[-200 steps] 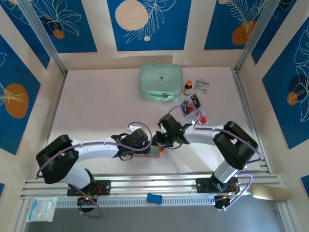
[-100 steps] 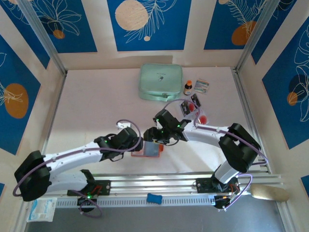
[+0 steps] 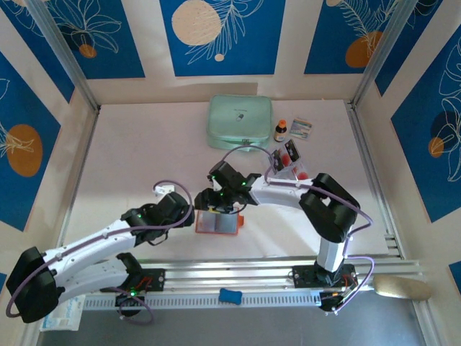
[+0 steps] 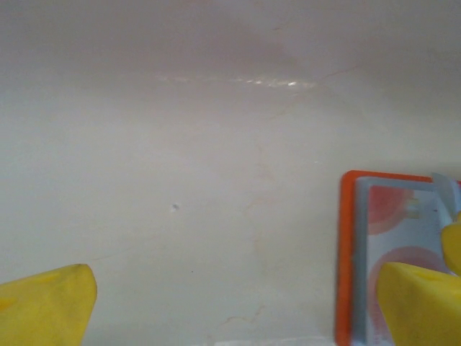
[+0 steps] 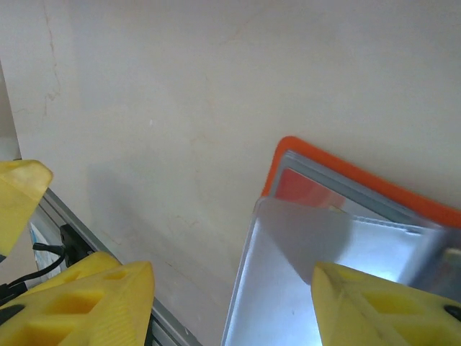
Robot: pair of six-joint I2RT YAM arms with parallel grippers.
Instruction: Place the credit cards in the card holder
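The orange card holder [image 3: 217, 223] lies open on the table near the front, grey inside up. In the left wrist view a pale card with red dots [image 4: 403, 238] sits in the card holder [image 4: 347, 252]. The right wrist view shows its orange rim [image 5: 360, 176], a red card part [image 5: 310, 189] and a lifted grey flap [image 5: 310, 238]. My left gripper [image 3: 189, 215] is open at the holder's left edge, one fingertip [image 4: 425, 303] over it. My right gripper [image 3: 215, 202] is open above its far edge, one fingertip [image 5: 389, 303] on the flap. More credit cards [image 3: 288, 160] stand at the right.
A mint-green zip case [image 3: 240, 122] lies at the back, with a small bottle [image 3: 280, 130] and a printed packet [image 3: 302, 128] to its right. The front rail [image 3: 238, 270] runs just in front of the holder's near edge. Bare table stretches to the left.
Both grippers have shifted left. The left arm has drawn back toward its base, and the holder, before mostly covered by the grippers, now shows open and flat.
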